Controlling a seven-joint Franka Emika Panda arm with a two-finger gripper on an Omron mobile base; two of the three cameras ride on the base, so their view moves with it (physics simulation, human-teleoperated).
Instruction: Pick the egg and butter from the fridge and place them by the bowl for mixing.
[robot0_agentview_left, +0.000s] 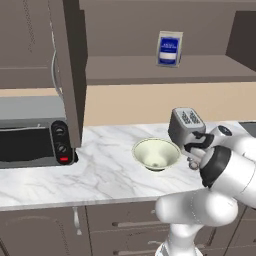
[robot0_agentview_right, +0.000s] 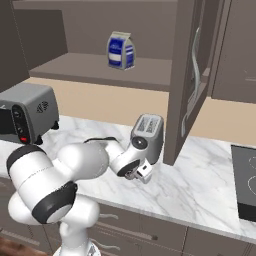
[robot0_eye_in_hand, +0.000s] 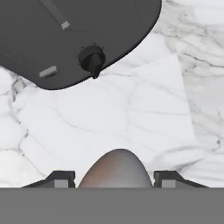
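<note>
Tool (robot0_eye_in_hand: 115, 180) pointing down at the marble counter (robot0_eye_in_hand: 109, 127); its two dark fingertips (robot0_eye_in_hand: 61, 179) sit on either side of the egg (robot0_eye_in_hand: 116, 170), jaws clamped on it.
Egg: smooth rounded dome, pale grey on top, shading to pinkish-brown on its left flank. It fills the gap between the tips; lower part cut off by the frame edge.
Below the egg: white, grey-veined counter, bare under the tool. Whether the egg touches the counter cannot be told.
Toaster (robot0_eye_in_hand: 74, 35) ahead of the tool: dark underside, small black knob.
From the right base view the tool (robot0_agentview_right: 140, 172) hangs low just in front of the silver toaster (robot0_agentview_right: 148, 132).
From the left base view: bowl (robot0_agentview_left: 156, 154) on the counter, just left of the toaster (robot0_agentview_left: 184, 125) and the wrist. Bowl wide, shallow, pale cream-green, smooth rim, nothing seen inside.
Farther out: toaster oven (robot0_agentview_left: 35, 142) at the counter's left end, open cabinet door (robot0_agentview_left: 70, 70), blue-and-white carton (robot0_agentview_left: 169, 48) on the shelf above.
</note>
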